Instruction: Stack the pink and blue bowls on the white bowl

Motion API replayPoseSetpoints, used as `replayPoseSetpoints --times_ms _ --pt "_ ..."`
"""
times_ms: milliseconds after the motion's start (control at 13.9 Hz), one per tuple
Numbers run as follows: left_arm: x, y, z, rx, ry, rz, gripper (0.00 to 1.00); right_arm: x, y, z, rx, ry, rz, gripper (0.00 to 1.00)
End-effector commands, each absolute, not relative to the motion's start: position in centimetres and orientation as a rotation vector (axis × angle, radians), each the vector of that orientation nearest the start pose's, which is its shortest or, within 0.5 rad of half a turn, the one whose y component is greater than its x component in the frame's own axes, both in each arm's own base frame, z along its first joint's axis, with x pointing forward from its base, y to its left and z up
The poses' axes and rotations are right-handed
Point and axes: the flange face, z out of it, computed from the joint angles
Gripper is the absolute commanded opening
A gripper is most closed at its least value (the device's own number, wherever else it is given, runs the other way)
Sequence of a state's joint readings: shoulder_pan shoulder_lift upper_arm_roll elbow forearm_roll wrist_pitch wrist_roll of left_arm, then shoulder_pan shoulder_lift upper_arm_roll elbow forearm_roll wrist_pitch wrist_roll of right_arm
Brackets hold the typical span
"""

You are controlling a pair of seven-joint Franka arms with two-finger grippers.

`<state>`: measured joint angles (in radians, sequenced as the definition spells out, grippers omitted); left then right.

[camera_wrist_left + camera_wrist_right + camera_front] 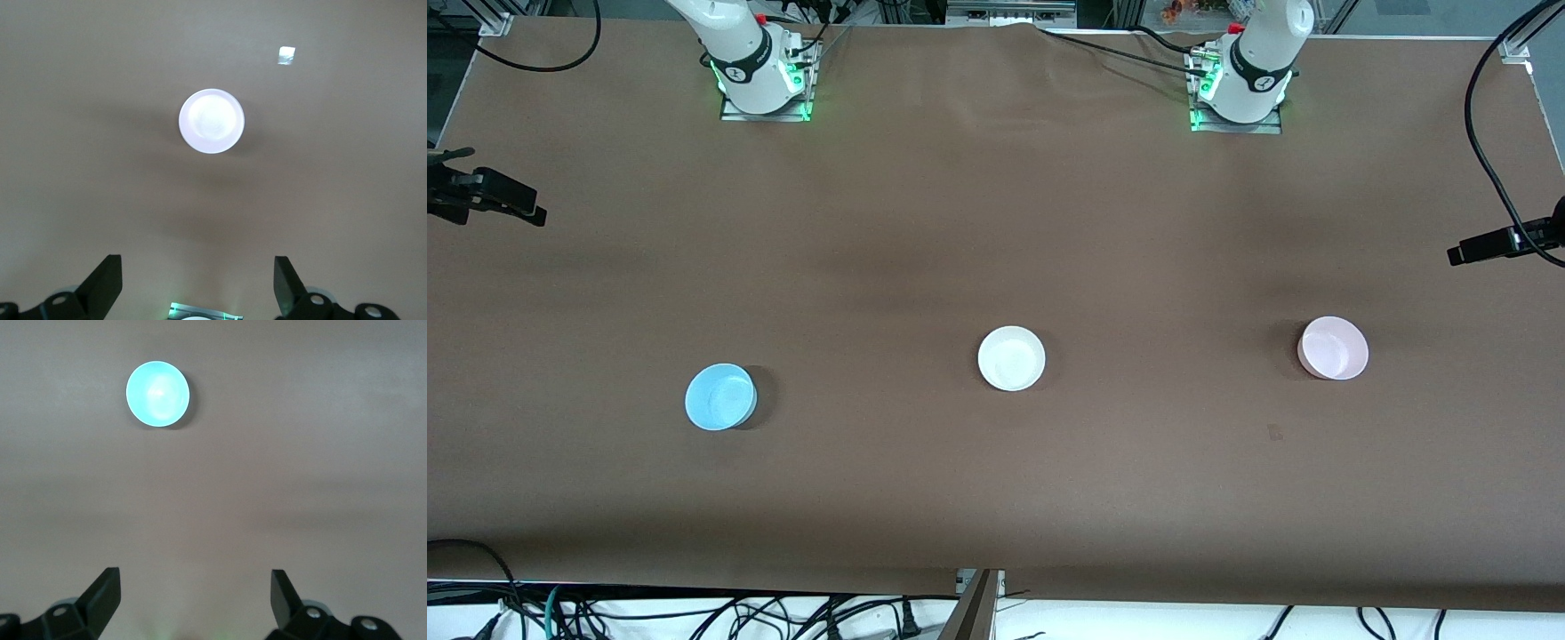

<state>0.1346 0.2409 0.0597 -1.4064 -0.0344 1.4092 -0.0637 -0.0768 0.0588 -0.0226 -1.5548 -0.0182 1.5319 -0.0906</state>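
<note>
The white bowl sits upright mid-table. The light blue bowl sits toward the right arm's end, a little nearer the front camera; it also shows in the right wrist view. The pale pink bowl sits toward the left arm's end and shows in the left wrist view. Both grippers are at the side edges of the front view, high above the table. My left gripper is open and empty, well above the table with the pink bowl below it. My right gripper is open and empty, high over the table with the blue bowl below it.
The brown table carries only the three bowls. Both arm bases stand along the edge farthest from the front camera. The grippers stick in at both table ends. A small bright patch lies on the table by the pink bowl.
</note>
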Motion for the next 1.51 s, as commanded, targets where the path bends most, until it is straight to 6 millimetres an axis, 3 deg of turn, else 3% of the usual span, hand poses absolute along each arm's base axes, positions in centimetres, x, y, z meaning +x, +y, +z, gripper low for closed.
replayPoseSetpoints --times_ms 0,359,574,789,1292,1435 --pt "60.6 12.0 50.1 -3.129 -0.415 0.397 1.0 56.6 -5.9 60.4 -3.162 0.032 0.13 0.99" --pt "61.6 15.5 39.0 -3.162 -0.308 0.273 1.0 57.1 -5.8 60.5 -3.165 0.037 0.108 0.99" --pt "61.2 17.7 32.2 -3.23 -0.227 0.144 1.0 58.0 -5.7 61.2 -3.163 0.195 0.084 0.99" --pt "60.9 19.7 26.9 -3.338 -0.166 0.065 1.0 58.1 -5.6 61.2 -3.157 0.273 0.083 0.99" --pt "59.7 20.3 21.3 -3.444 -0.065 -0.046 1.0 58.0 -7.0 61.3 -3.089 0.331 0.07 0.99" --pt "59.0 20.3 20.5 -3.474 -0.012 -0.065 0.94 58.1 -7.0 61.2 -3.089 0.331 0.065 0.99"
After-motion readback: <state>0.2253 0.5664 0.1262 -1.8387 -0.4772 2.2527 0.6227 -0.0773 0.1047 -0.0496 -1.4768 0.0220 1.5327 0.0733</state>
